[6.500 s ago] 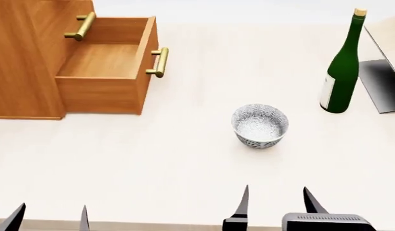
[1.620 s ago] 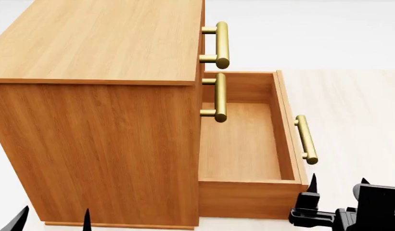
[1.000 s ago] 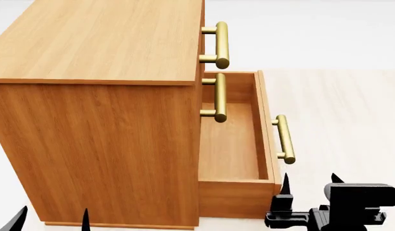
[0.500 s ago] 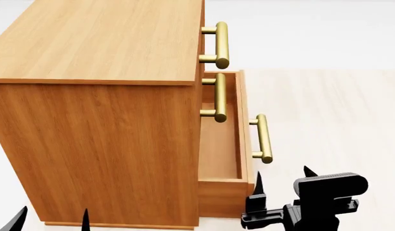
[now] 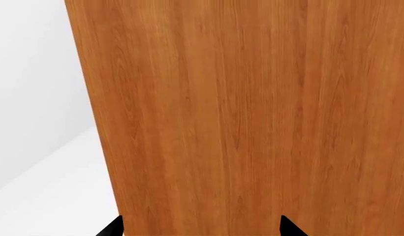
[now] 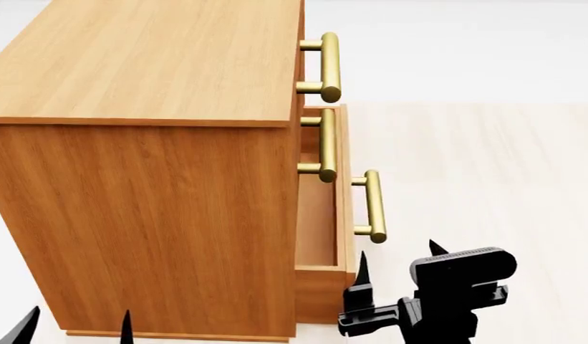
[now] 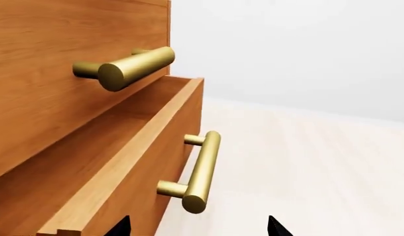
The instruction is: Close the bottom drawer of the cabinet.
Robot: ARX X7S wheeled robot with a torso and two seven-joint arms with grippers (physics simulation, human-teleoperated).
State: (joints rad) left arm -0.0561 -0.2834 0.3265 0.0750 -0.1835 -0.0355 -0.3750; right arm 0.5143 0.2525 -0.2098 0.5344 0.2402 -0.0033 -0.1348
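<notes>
The reddish-brown cabinet [image 6: 150, 201] fills the left of the head view. Its bottom drawer [image 6: 318, 215] sticks out a short way, with its brass handle [image 6: 372, 206] facing right. My right gripper [image 6: 399, 256] is open and empty, just below the handle's near end. Its left finger [image 6: 362, 266] is at the drawer's front near corner. In the right wrist view the drawer [image 7: 166, 162] and its handle [image 7: 200, 169] lie just ahead of the open right gripper [image 7: 196, 227]. My left gripper [image 6: 76, 326] is open and empty at the cabinet's side panel [image 5: 241, 118].
The two upper drawers are shut; their brass handles [image 6: 330, 66] [image 6: 324, 147] stick out above the bottom drawer. The middle handle also shows in the right wrist view [image 7: 126, 66]. The pale tabletop [image 6: 485, 186] stretches to the right of the cabinet.
The bottom drawer has slid leftward into the cabinet until only a narrow strip shows. My right gripper has moved left with its front. The left gripper has not moved.
</notes>
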